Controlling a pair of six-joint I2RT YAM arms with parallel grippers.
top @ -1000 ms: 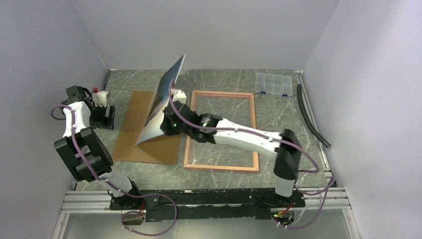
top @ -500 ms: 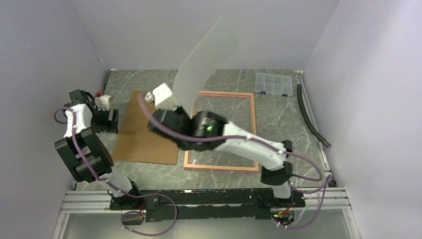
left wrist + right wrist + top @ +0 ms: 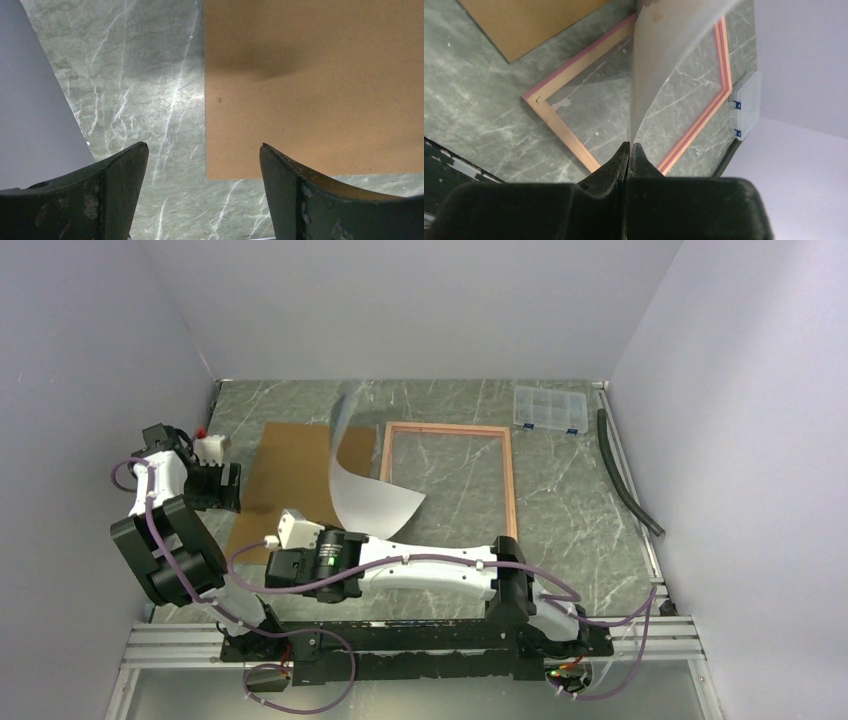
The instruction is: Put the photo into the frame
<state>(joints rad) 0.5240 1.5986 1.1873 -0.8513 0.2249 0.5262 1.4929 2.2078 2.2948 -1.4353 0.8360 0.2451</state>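
Top external view: the right claw is clamped on one edge of the photo. The photo stands curled, white back showing, above the left rail of the frame. The frame lies flat on the tabletop, just beside the brown backing board. The left claw hovers with its fingers spread apart over that board's corner.

Obstructed and clipped items
In the right wrist view the photo is blurred and cut by the top edge; overhead, its curled sheet hides part of the frame along its left rail.
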